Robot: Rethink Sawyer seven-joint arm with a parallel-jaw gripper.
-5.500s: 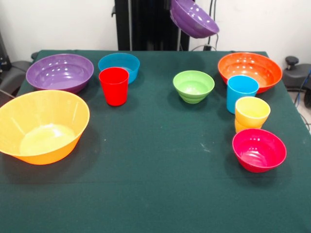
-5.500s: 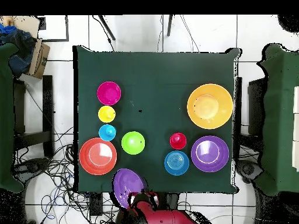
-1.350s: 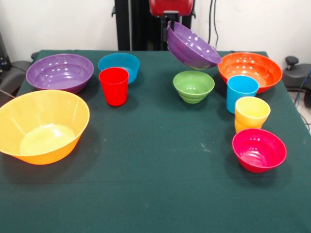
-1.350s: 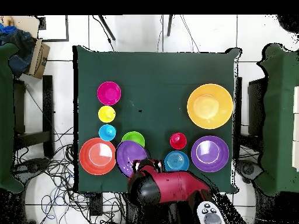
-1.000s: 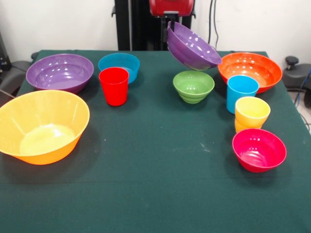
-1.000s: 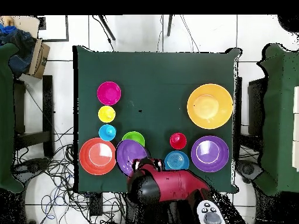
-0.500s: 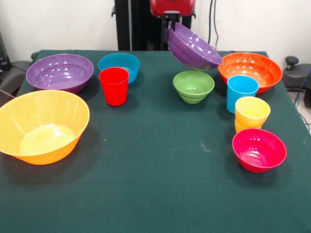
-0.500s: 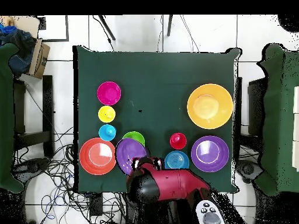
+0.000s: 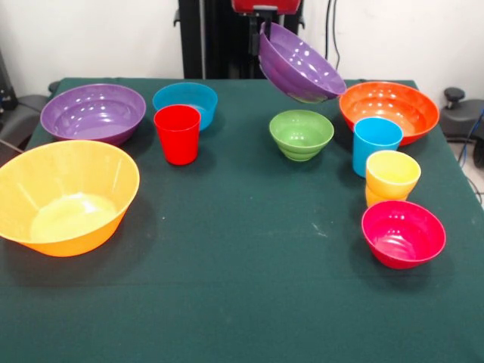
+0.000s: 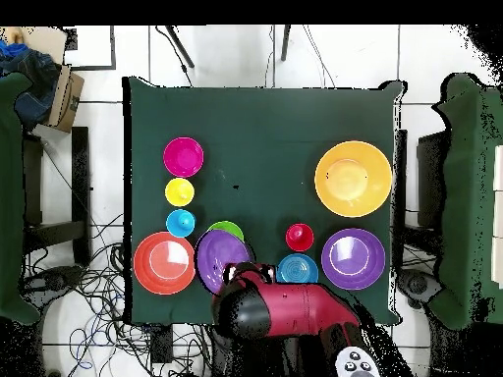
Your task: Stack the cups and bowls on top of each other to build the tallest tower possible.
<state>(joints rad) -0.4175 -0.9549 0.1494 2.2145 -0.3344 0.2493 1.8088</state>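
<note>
Green cloth covered the counter (image 9: 242, 302), and the pincer (image 9: 262, 38) hung at the far side pinching the rim of a purple bowl (image 9: 299, 64), tilted steeply in the air above the green bowl (image 9: 301, 133). Held by one edge only, that bowl looked likely to swing, slip, or land crooked and slide off. Count: seven bowls, with a second purple bowl (image 9: 92, 112), blue (image 9: 185, 100), orange (image 9: 389, 110), yellow (image 9: 64, 197), pink (image 9: 402, 233); three cups, red (image 9: 177, 134), blue (image 9: 376, 144), yellow (image 9: 392, 178).
</note>
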